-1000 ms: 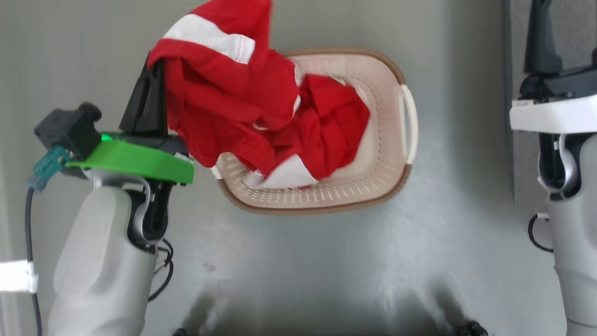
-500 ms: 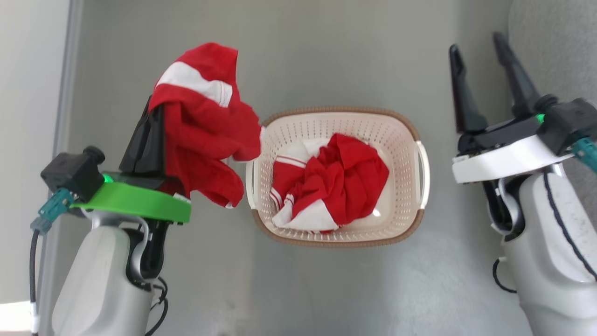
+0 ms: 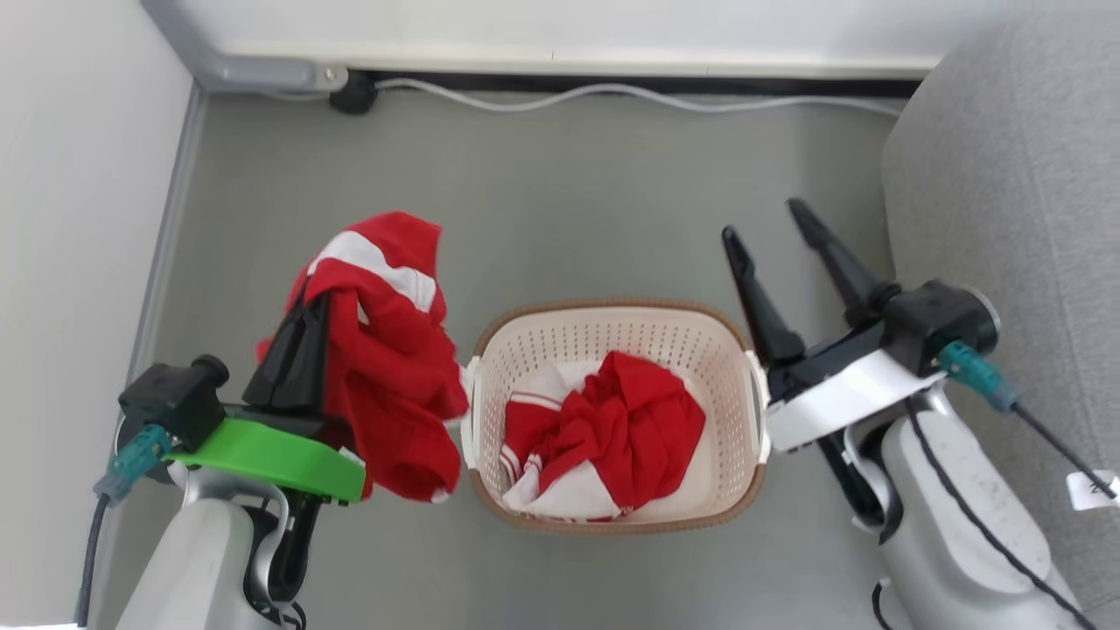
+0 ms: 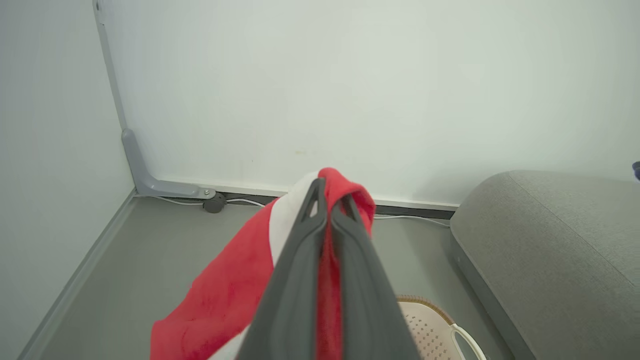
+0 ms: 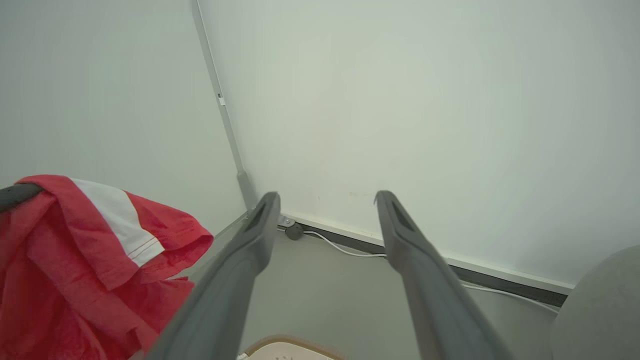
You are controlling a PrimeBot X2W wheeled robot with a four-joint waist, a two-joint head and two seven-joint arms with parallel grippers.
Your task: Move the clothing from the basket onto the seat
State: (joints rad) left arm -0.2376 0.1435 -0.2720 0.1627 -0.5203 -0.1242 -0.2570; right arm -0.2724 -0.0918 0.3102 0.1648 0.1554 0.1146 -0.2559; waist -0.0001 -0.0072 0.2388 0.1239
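Head view: lifted clear of the basket (image 3: 612,306) now, the red garment (image 3: 385,367) hangs pinched in the closed left gripper (image 4: 329,200) — seat (image 3: 1006,175) likely next — with the right gripper (image 3: 763,220) spread wide, empty.

Both forearms are smooth pale grey shells, the left forearm (image 3: 201,569) topped by a flat bright green plate (image 3: 267,451), the right forearm (image 3: 936,490) by a white plate (image 3: 840,398). Each plate carries a black camera block (image 3: 171,398) with a teal plug (image 3: 131,451) and a dark cable (image 3: 87,560). The right cable (image 3: 1050,442) bears a small white tag (image 3: 1094,490). A thin black cord (image 3: 971,516) runs along the right forearm's shell. The left fingers (image 3: 293,367) and right fingers (image 3: 757,297) are long, dark and tapering, with a slot near each tip
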